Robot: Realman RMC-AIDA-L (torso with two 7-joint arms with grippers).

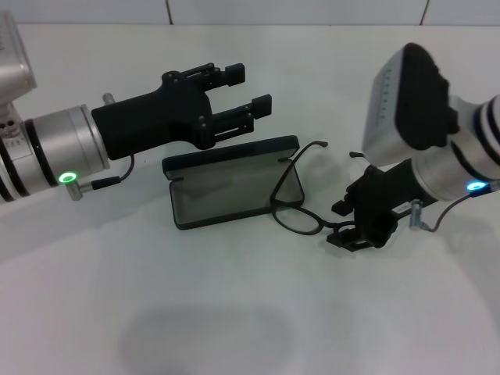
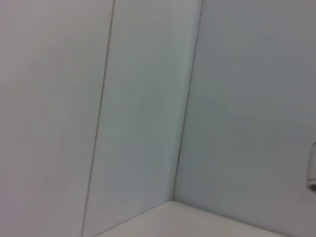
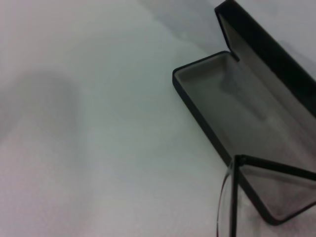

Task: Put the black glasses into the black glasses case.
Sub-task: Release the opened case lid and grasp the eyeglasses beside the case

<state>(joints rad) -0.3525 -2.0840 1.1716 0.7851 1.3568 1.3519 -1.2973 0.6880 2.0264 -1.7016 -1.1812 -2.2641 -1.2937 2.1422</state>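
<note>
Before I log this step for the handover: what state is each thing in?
black glasses case: open, lid up, grey tray empty.
black glasses: unfolded, resting at the case's right end, one lens over its edge, not inside.
right gripper: closing on the glasses' frame.
left gripper: jaws open, empty, above the case.

The black glasses case lies open on the table, lid behind its tray. At its right end sit the black glasses, right gripper just right of them, left gripper above the lid.
</note>
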